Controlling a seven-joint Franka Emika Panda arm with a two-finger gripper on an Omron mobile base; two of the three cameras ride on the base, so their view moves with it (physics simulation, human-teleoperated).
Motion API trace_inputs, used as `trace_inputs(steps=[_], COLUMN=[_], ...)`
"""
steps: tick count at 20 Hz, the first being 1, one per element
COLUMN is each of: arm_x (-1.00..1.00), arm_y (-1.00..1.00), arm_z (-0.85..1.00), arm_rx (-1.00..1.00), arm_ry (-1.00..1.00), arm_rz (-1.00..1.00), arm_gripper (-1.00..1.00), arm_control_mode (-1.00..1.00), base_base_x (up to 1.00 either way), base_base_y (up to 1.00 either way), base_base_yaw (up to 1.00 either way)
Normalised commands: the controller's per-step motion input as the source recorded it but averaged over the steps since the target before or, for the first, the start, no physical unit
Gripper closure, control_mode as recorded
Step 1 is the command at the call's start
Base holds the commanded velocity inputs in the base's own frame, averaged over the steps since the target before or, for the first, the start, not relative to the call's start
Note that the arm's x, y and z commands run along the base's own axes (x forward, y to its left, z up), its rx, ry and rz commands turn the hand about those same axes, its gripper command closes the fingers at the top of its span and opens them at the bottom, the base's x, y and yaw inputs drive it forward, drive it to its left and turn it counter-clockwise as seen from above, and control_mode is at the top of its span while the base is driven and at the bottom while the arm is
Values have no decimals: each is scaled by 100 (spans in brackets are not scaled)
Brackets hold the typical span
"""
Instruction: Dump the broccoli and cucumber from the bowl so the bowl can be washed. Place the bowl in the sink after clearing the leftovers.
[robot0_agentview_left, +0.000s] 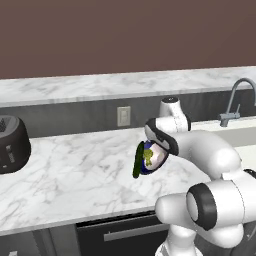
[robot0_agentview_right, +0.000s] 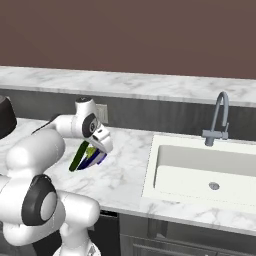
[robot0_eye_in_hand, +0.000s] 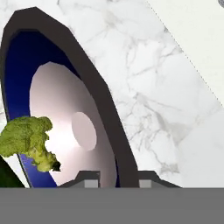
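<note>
My gripper (robot0_agentview_left: 161, 146) (robot0_agentview_right: 101, 145) (robot0_eye_in_hand: 118, 178) is shut on the rim of the bowl (robot0_agentview_left: 156, 156) (robot0_agentview_right: 96, 159) (robot0_eye_in_hand: 65, 109) and holds it tipped steeply on edge a little above the marble counter (robot0_agentview_left: 75, 170), left of the sink (robot0_agentview_right: 210, 172). In the hand view the dark rim runs between my two fingertips. The yellow-green broccoli (robot0_agentview_left: 148, 157) (robot0_agentview_right: 90, 151) (robot0_eye_in_hand: 27, 140) lies against the white inside near the lowered lip. Beside that lip, wholly outside the bowl, is the dark green cucumber (robot0_agentview_left: 137, 160) (robot0_agentview_right: 77, 159) (robot0_eye_in_hand: 6, 176).
A dark toaster (robot0_agentview_left: 11, 144) stands at the counter's left end. The grey gooseneck faucet (robot0_agentview_right: 219, 119) (robot0_agentview_left: 235, 102) rises behind the sink. A wall outlet (robot0_agentview_left: 123, 116) sits on the backsplash below a raised marble ledge (robot0_agentview_left: 100, 85).
</note>
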Motion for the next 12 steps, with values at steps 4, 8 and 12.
trace_inputs(steps=[4, 8, 12], arm_x=[4, 12, 1], arm_y=[7, 0, 0], arm_z=[-4, 0, 0], arm_rx=[-17, -8, -4], arm_ry=[0, 0, 0], arm_rz=[0, 0, 0], arm_gripper=[100, 100, 100], arm_control_mode=[-100, -100, -100], base_base_x=[0, 0, 0], base_base_y=[0, 0, 0], base_base_yaw=[0, 0, 0])
